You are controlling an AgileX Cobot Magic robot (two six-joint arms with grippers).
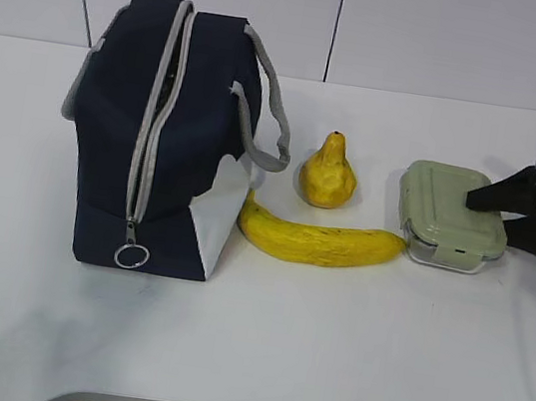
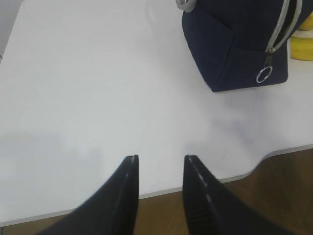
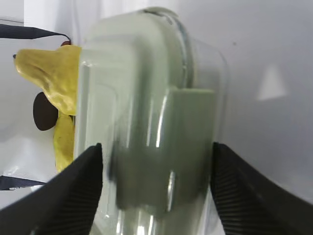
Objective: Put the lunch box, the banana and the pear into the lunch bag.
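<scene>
Right tool (image 1: pixel 496 212) straddles the lunch box (image 1: pixel 447 215), contact seemingly unclear.

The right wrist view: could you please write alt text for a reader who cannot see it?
The right gripper has its two black fingers on either side of the lunch box, very close up. Behind the box on the left are the yellow banana and part of the lunch bag.

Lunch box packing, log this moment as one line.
right gripper: astride lunch box | banana, pear: on table | lunch bag: unzipped
</scene>
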